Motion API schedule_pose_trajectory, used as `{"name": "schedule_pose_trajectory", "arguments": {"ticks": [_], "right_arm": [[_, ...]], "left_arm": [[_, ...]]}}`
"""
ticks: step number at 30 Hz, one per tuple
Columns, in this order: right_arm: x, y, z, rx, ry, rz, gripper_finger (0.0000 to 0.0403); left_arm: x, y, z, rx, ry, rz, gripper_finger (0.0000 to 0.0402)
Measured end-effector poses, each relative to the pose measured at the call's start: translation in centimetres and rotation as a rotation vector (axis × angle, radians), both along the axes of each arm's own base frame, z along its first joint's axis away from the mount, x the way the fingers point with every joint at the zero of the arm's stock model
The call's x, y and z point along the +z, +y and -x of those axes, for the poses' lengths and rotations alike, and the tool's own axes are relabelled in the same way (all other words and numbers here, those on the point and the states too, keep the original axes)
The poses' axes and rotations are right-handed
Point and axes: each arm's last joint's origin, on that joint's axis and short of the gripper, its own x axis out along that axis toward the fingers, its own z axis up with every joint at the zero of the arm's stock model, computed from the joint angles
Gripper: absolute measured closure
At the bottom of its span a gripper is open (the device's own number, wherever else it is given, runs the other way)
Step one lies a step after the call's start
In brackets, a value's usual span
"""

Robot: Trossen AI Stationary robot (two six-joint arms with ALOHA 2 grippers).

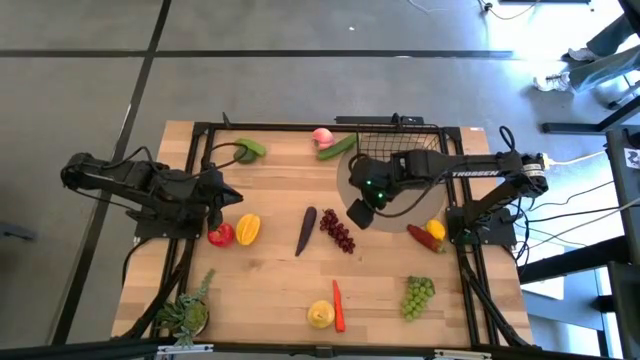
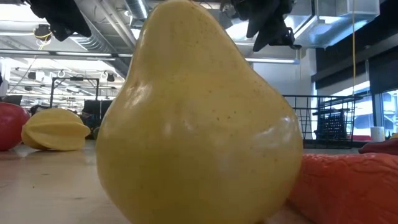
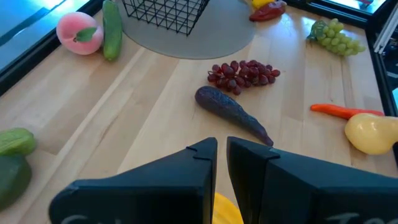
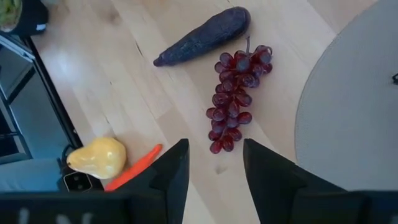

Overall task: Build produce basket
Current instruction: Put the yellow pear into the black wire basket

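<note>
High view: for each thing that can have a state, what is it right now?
Basket: upright on the grey mat, looks empty.
Eggplant: lying on the table, outside the basket.
Dark grapes: on the table, untouched.
Right tool: open, above the dark grapes, holding nothing.
Left tool: shut, empty, near the red apple.
Carrot: lying beside the yellow pear.

Eggplant (image 1: 306, 231) left of grapes (image 1: 337, 231)
</note>
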Motion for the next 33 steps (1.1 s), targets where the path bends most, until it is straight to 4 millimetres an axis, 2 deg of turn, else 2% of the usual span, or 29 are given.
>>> {"name": "schedule_pose_trajectory", "arguments": {"ticks": [14,17,22,25,30,33], "right_arm": [[-0.2,0.0,0.3,-0.002,0.041,-0.003,0.0258],[-0.6,0.1,1.2,-0.055,0.151,-0.056,0.0258],[-1.1,0.1,3.2,-0.252,0.393,-0.119,0.0258],[-1.2,0.1,3.9,-0.287,0.475,-0.119,0.0263],[-1.2,0.1,3.9,-0.267,0.474,-0.116,0.0271],[-1.1,0.2,3.4,-0.187,0.408,-0.12,0.0271]], "left_arm": [[0.0,0.0,0.0,-0.002,0.001,-0.003,0.0374],[0.0,0.0,0.0,-0.001,0.001,-0.003,0.0374],[0.0,0.0,0.0,-0.001,0.001,-0.003,0.0374],[0.0,0.0,0.0,-0.001,0.001,-0.003,0.0374],[0.0,0.0,0.0,-0.001,0.001,-0.003,0.0374],[0.0,0.0,0.0,-0.001,0.001,-0.003,0.0374]]}}
